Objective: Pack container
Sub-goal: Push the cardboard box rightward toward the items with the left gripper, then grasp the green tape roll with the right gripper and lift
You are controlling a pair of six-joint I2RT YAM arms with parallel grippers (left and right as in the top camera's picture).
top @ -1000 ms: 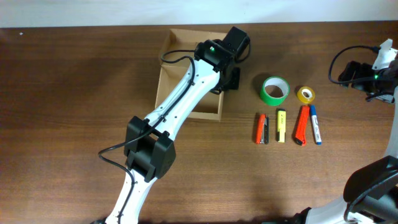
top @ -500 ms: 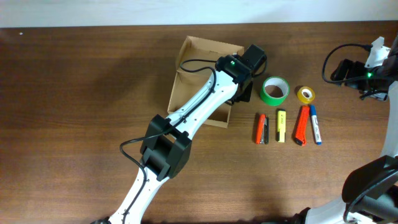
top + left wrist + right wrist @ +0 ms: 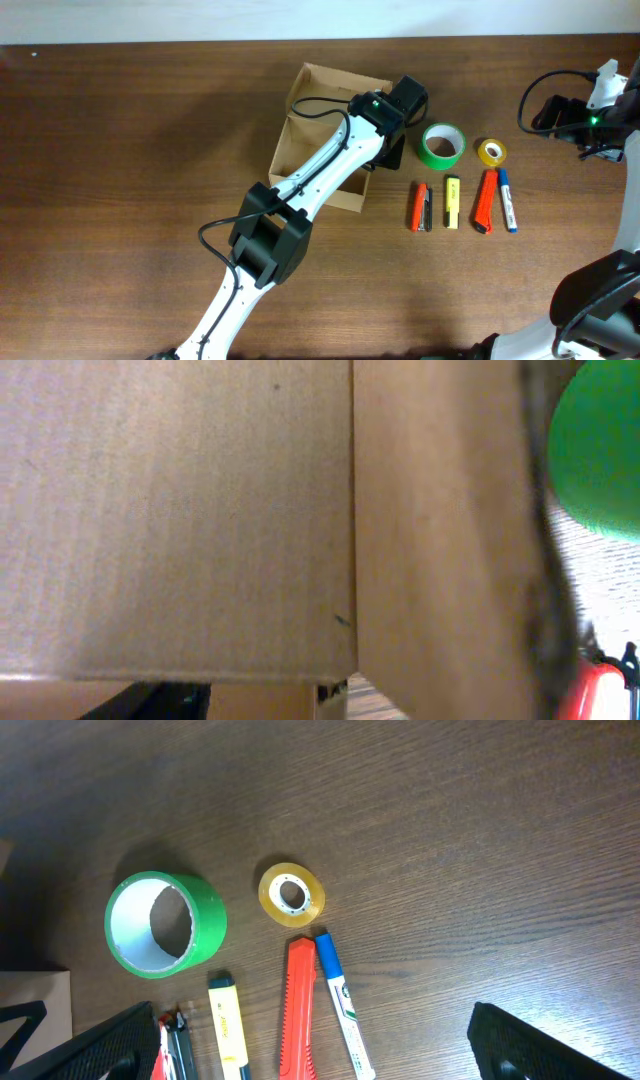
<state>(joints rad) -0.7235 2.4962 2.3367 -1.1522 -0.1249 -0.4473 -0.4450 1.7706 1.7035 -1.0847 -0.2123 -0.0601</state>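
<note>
The container (image 3: 312,88) is seen from above near the middle of the table (image 3: 120,200), lid open, with the left gripper (image 3: 388,147) at its right wall. Mostly cardboard is shown close up by the left wrist view, so it cannot be told if those fingers are open. The right gripper (image 3: 312,1020) is spread wide, and nothing is held.

We note: container (image 3: 180,510) matt fibrous cardboard; table (image 3: 480,840) dark wood grain, low sheen; green tape roll (image 3: 207,912), right of centre, glossy plastic.
</note>
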